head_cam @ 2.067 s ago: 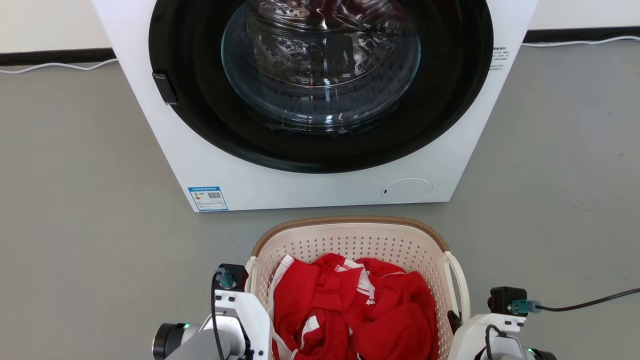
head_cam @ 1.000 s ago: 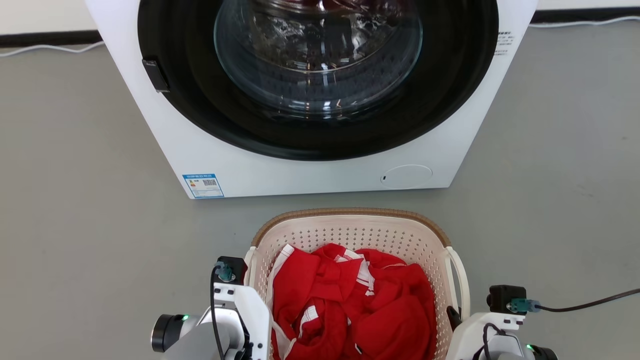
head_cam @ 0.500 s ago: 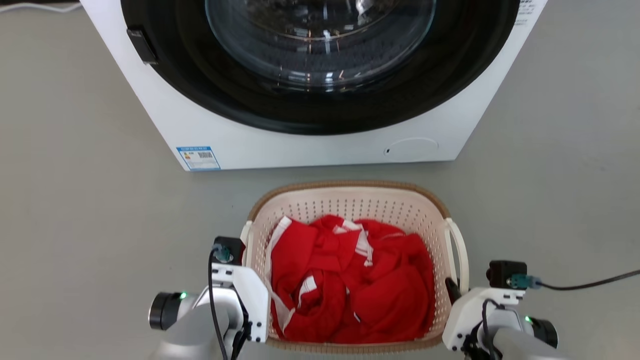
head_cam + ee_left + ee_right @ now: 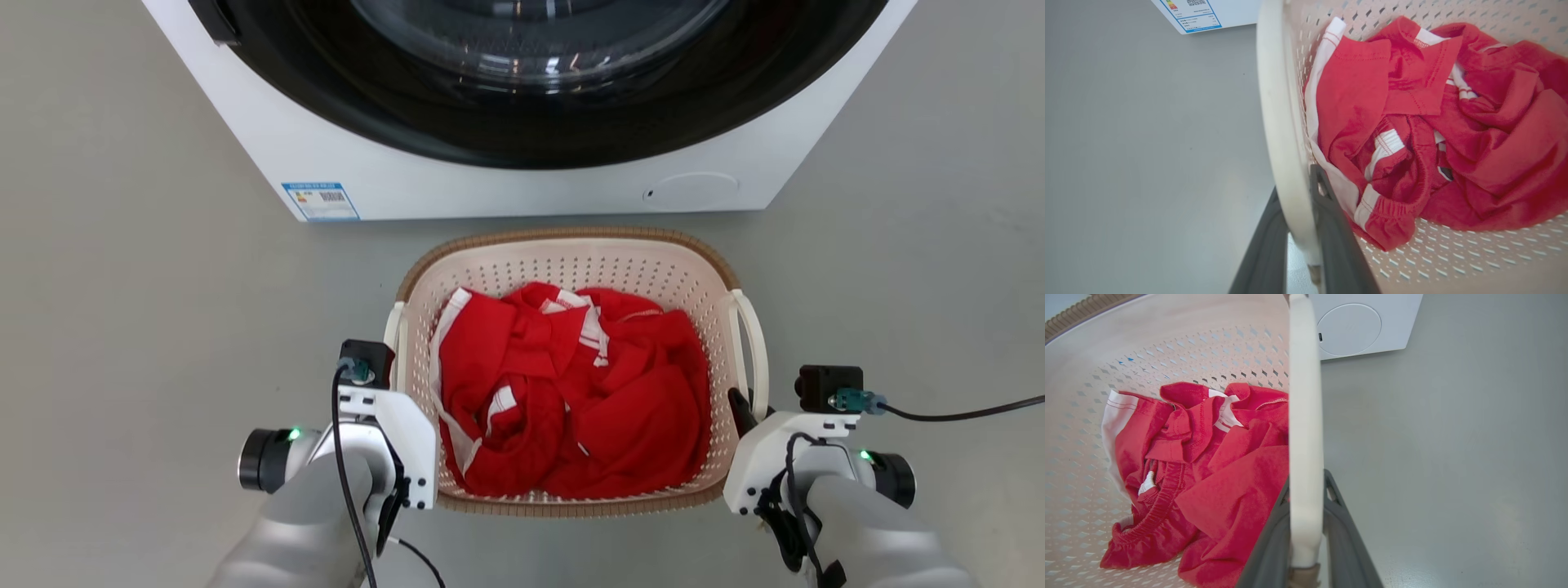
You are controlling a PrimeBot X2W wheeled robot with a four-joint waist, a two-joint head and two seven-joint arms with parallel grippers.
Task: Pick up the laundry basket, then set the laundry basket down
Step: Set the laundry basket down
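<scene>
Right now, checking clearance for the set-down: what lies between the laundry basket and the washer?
Just bare grey floor; the head view shows nothing in that strip between the laundry basket and the washer.

laundry basket (image 4: 571, 245): one
loop handles (image 4: 755, 343): two, one on each side of the basket
red clothing (image 4: 588, 392): one tangled heap with white trim; the number of garments cannot be told
washing machine (image 4: 506, 184): one
blue label sticker (image 4: 320, 201): one
round cover (image 4: 690, 189): one
grippers: two, the left gripper (image 4: 1296, 181) and the right gripper (image 4: 1306, 479)
dark fingers (image 4: 1331, 228): two on each gripper
green lights (image 4: 294, 433): two
</scene>
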